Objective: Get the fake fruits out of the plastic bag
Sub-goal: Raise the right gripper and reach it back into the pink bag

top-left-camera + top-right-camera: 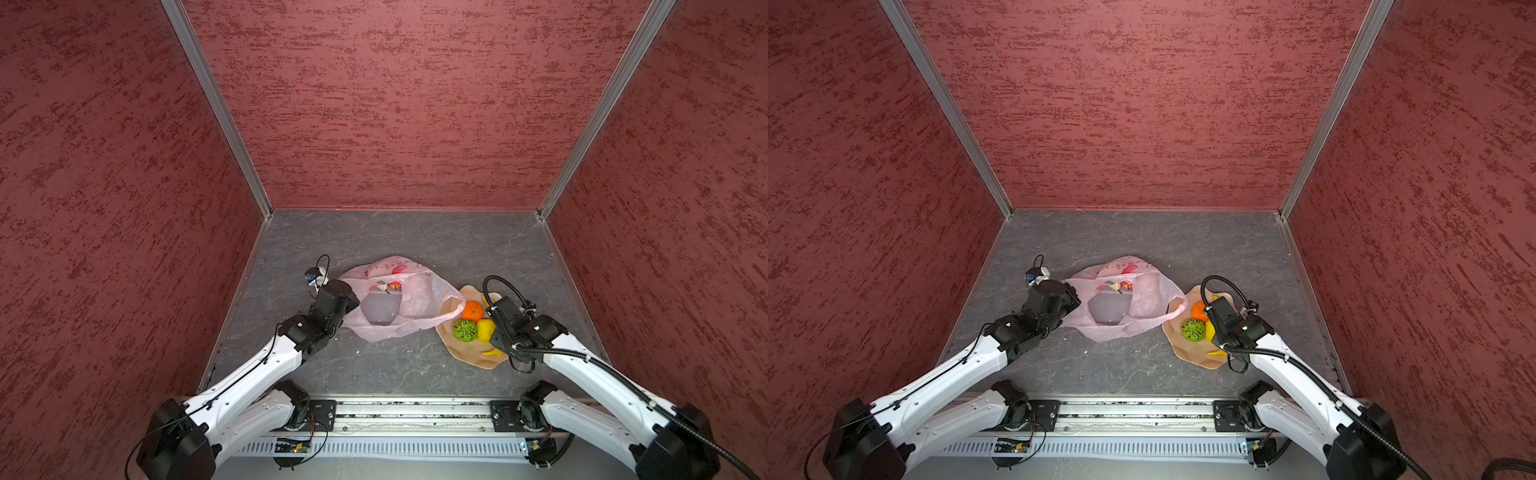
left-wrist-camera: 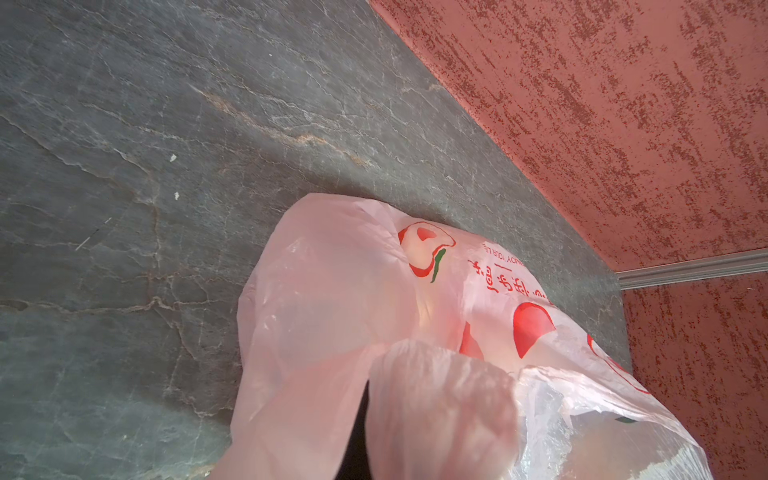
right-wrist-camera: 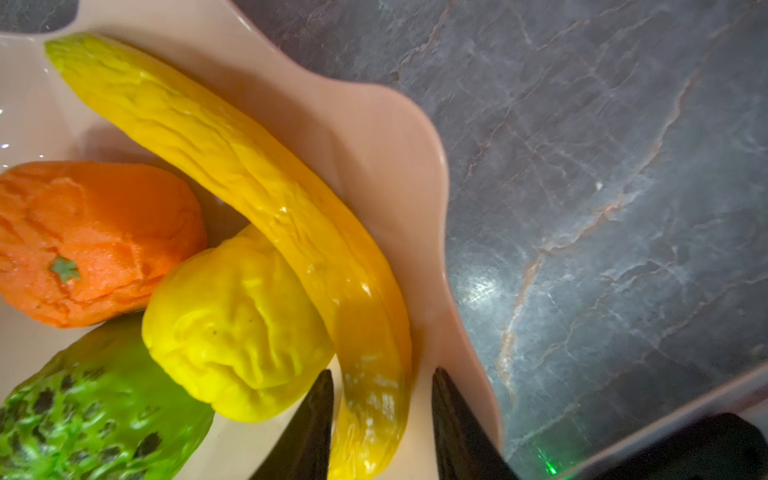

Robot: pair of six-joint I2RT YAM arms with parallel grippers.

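In both top views the plastic bag [image 1: 411, 303] is seen lying near the middle of the table [image 1: 374, 237], its mouth gaping. The left gripper [image 1: 348, 300] is set at its 9 o'clock edge, and a pale rounded shape [image 1: 417, 286], possibly a fruit, is made out through the film. The dish [image 1: 457, 353] is placed at the bag's 3 o'clock, with 1 handle loop draped on its rim. 4 fake fruits are counted in it: the orange [image 1: 472, 311] at 12 o'clock, the green lattice ball [image 1: 465, 329] at 9, the lemon [image 1: 485, 329] in the middle, and the banana [image 1: 492, 352] along the 3-to-6 rim under the right gripper [image 1: 500, 338]. In the left wrist view the fingers are hidden by bunched pink film, so the jaws are taken as closed on the bag's rim. In the right wrist view the jaws are seen parted on either side of the banana's end, and nothing is clamped. The step is judged to be the setting-down of the banana. Next, the right gripper is to be lifted clear and carried to the bag's mouth.
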